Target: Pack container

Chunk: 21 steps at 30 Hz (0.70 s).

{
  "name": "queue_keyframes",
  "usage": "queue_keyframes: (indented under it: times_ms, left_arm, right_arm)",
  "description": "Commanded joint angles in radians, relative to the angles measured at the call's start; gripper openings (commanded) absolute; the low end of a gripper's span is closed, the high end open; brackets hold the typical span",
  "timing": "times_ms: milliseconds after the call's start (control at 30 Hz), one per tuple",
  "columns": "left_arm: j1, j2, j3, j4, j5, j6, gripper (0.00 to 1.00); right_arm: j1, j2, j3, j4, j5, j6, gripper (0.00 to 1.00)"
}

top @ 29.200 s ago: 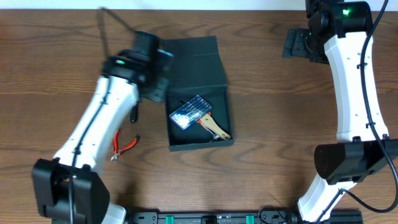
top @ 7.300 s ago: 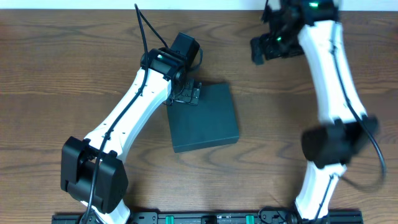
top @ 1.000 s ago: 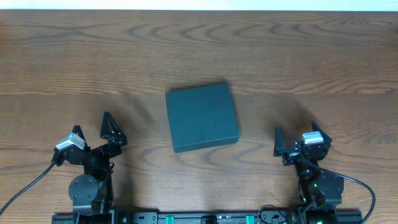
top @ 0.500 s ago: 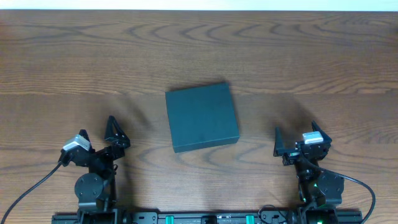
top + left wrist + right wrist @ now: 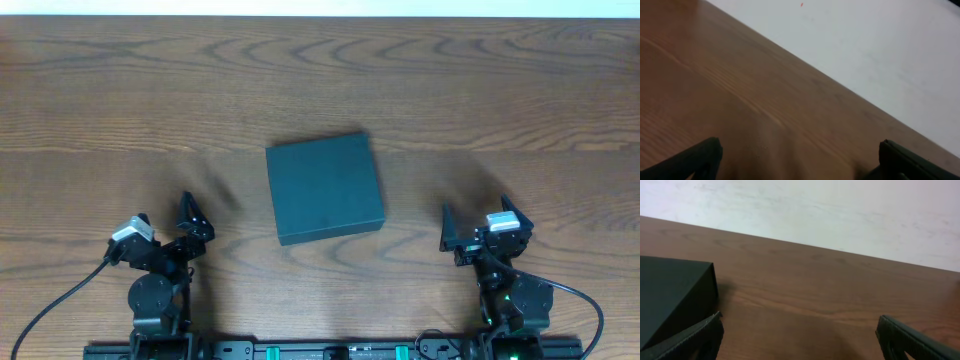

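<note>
The container, a dark teal-black square box, lies near the middle of the wooden table with its lid shut. Nothing of its contents shows. My left gripper sits raised at the front left, well apart from the box, open and empty. My right gripper sits at the front right, also open and empty. In the left wrist view the left gripper frames only bare wood. In the right wrist view the container stands at the left, just beyond the left fingertip of the right gripper.
A black rail with green parts runs along the table's front edge between the two arm bases. A cable trails from the left arm to the lower left. A white wall rises behind the far edge.
My left gripper has shifted a little to the left and toward the front. The right gripper has moved down and toward the front, and the container has stayed where it was.
</note>
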Motion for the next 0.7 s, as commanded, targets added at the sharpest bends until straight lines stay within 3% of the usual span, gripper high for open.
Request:
queue_keyframes:
  times_ms: [0, 300, 667]
  left_arm:
    - [0.003, -0.010, -0.004, 0.002, 0.003, 0.076, 0.98]
    - [0.003, -0.010, -0.004, -0.014, 0.003, 0.444, 0.98]
    - [0.003, -0.008, -0.004, -0.064, 0.003, 0.456, 0.99]
  right_arm:
    - [-0.008, -0.002, -0.002, -0.004, -0.004, -0.007, 0.99]
    - [-0.008, -0.002, -0.002, -0.004, -0.004, -0.007, 0.99]
    - [-0.008, -0.002, -0.002, -0.004, -0.004, -0.007, 0.99]
